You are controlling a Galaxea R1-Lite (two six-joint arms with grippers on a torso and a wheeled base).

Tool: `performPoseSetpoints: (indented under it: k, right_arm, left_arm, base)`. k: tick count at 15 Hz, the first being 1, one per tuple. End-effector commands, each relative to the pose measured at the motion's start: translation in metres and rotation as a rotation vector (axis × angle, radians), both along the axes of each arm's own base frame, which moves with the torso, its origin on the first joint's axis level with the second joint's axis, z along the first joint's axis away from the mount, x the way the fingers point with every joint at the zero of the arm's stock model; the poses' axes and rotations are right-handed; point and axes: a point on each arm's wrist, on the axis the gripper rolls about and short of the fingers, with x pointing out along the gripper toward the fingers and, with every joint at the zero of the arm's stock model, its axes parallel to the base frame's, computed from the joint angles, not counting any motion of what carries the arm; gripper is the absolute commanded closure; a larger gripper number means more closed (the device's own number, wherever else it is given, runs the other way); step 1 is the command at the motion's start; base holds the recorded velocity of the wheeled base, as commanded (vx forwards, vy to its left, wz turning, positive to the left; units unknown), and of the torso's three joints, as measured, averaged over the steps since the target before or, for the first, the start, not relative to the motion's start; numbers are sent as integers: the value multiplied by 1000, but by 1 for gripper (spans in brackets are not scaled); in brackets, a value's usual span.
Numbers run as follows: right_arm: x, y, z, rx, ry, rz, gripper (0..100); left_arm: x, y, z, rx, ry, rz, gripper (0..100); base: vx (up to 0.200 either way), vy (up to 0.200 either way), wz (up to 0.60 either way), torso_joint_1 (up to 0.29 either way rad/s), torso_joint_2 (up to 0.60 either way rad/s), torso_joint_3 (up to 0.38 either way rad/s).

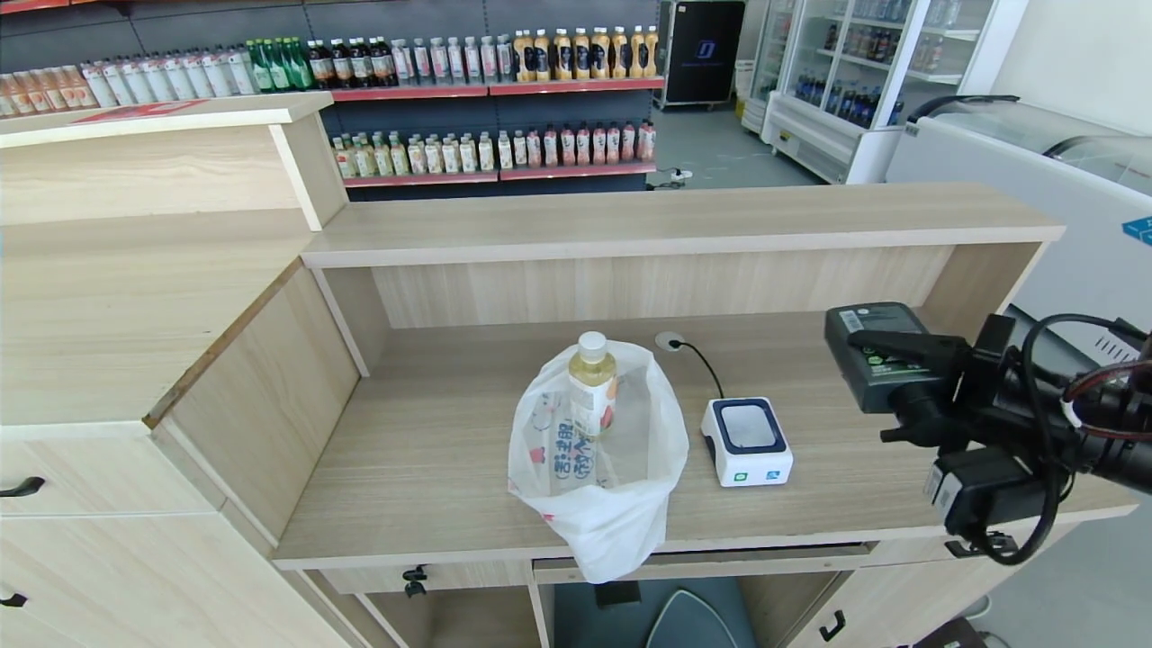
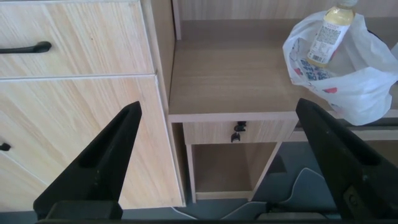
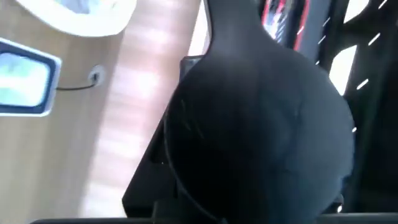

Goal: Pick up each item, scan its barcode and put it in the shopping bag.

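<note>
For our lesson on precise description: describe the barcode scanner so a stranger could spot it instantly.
Find the light wooden checkout counter. On its lower worktop stands a white shopping bag holding a bottle; the barcode scanner sits just right of it. It is the only small white box, with a glass window on top and a black cable behind.

Wood counter [image 1: 432, 468], drinks shelves [image 1: 490, 90] behind, fridge [image 1: 855, 81] far rt, drawers [image 1: 99, 481] lt
</note>
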Motion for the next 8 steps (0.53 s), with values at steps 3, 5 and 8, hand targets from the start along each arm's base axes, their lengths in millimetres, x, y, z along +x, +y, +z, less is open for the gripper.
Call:
performPoseSetpoints:
  k: [3,5,8]
  right_arm:
    - [-27,72,3,-213,-353,420,100]
    - [-36,86,9,-219,-480,514,100]
    - [-41,92,9,-200,-505,578,100]
  left_arm:
    - [0,0,0,-1,-1,0,0]
    - [0,0,0,1,-1,1,0]
    - [0,0,0,1,-1,1,0]
  base:
    - [0,0,0,0,0,0]
    - [0,0,0,0,0,0]
    - [0,0,0,0,0,0]
